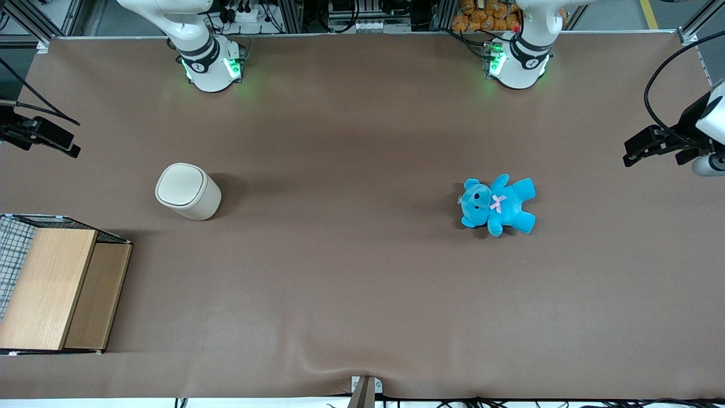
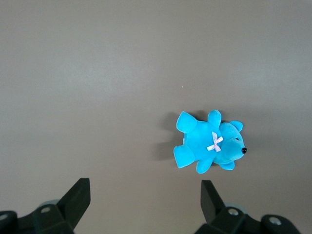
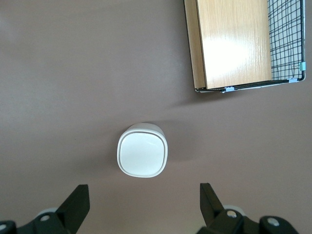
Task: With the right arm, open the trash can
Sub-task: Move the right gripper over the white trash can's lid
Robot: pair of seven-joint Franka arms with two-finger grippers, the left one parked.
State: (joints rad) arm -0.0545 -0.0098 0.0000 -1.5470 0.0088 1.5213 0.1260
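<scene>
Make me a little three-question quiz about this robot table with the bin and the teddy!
1. True or false: the trash can has its lid shut.
2. What colour is the teddy bear? A) red B) blue C) green
3. Fill in: the gripper hangs with its fingers ____, high above the table, touching nothing.

Key: 1 true. 2 B. 3 open. The trash can stands upright near the wooden box, toward the working arm's end of the table; the teddy bear lies toward the parked arm's end.
</scene>
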